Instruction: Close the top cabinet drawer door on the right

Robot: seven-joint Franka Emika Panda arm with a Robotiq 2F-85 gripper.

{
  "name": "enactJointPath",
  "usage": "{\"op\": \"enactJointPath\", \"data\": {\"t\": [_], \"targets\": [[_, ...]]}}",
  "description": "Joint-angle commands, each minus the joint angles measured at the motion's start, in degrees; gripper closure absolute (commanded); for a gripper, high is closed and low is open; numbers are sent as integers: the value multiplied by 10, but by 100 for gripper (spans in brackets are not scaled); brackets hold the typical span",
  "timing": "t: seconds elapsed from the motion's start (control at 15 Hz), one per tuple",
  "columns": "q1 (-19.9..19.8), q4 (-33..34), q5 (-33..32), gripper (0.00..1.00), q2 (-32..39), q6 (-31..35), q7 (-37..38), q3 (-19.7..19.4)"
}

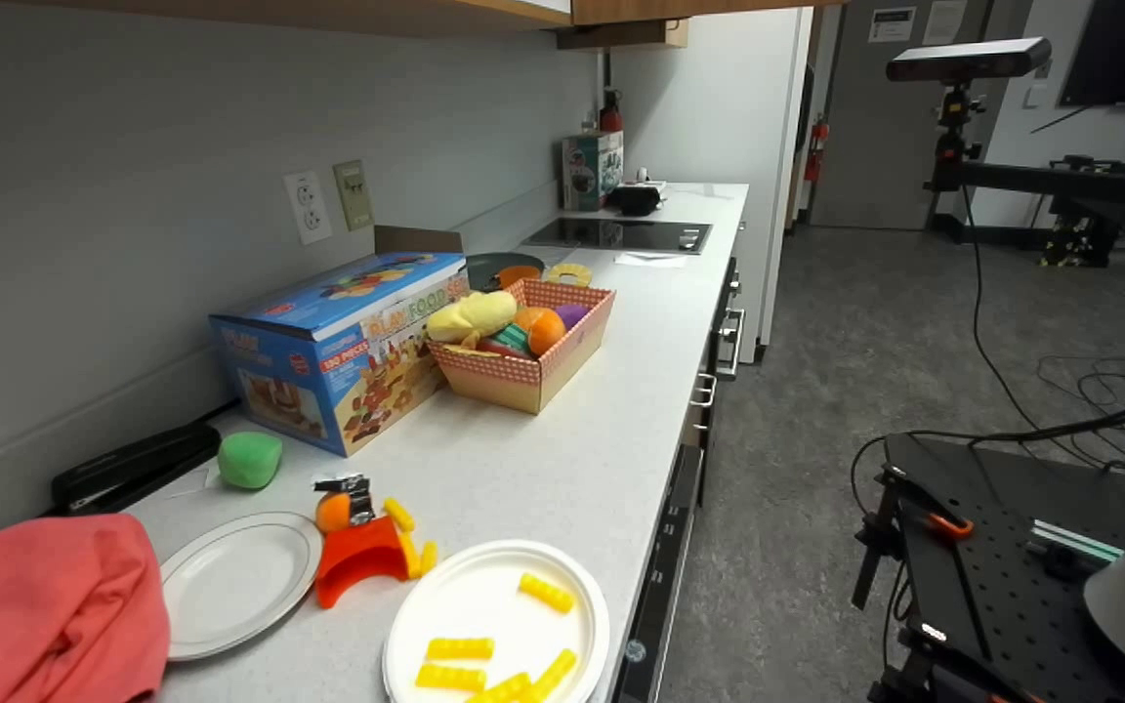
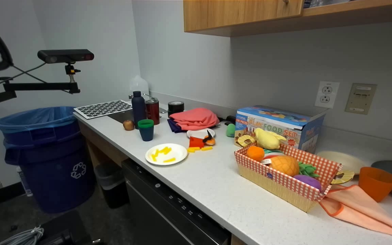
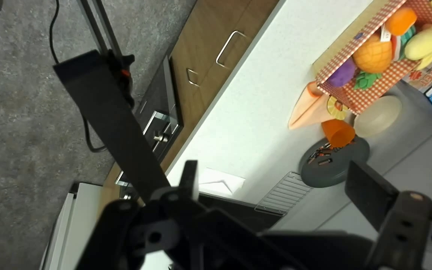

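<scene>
Wooden and swung wide, the upper cabinet door (image 1: 621, 12) is jutting out at the top of an exterior view; in an exterior view the right-hand part of the upper cabinet (image 2: 223, 13) is standing uncovered above the back edge of the counter (image 2: 209, 190), glassware (image 2: 318, 3) showing inside. In the wrist view the gripper (image 3: 272, 172) is facing the counter, its two fingers (image 3: 369, 195) spread well apart. Two metal handles (image 3: 225, 46) are showing on the wooden fronts (image 3: 204, 41) below the front edge.

Near that edge, one white plate (image 1: 470, 596) is carrying five yellow toy fries (image 1: 546, 593); three more are lying loose beside it, near one red fry carton (image 1: 362, 552). One rimmed plate (image 1: 240, 586) is lying between the carton and a crumpled coral cloth (image 1: 45, 605).

One gingham basket (image 2: 272, 186) is holding one orange (image 3: 401, 20), one toy pineapple (image 3: 373, 56), one watermelon slice (image 3: 407, 37), one purple toy (image 3: 342, 73) and one yellow toy (image 3: 429, 43). Toward the back edge, one blue box (image 1: 343, 356) is reading "PLAY FOOD SET", with "PIECES" near its corner; the number beside it is looking blurred.

At the counter's far end in an exterior view, one navy bottle (image 2: 138, 109), one red tumbler (image 2: 152, 110) and one green-rimmed cup (image 2: 146, 131) are standing upright. One blue bin (image 2: 46, 177) beside the front corner there is bearing one white recycling symbol (image 2: 79, 170). Two sheets (image 1: 892, 24) are hanging on the grey door (image 1: 875, 156), their writing too small to read.
</scene>
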Motion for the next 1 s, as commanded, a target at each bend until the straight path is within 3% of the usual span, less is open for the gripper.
{"op": "enactJointPath", "data": {"t": [0.0,0.27,0.47,0.67,0.93], "targets": [[-9,2,6,0,4,0,-3,5],[-9,3,6,0,5,0,-1,6],[-17,22,-7,0,25,41,-17,-23],[-28,56,-41,0,53,96,-73,-65],[-2,116,-34,0,89,135,-201,-135]]}}
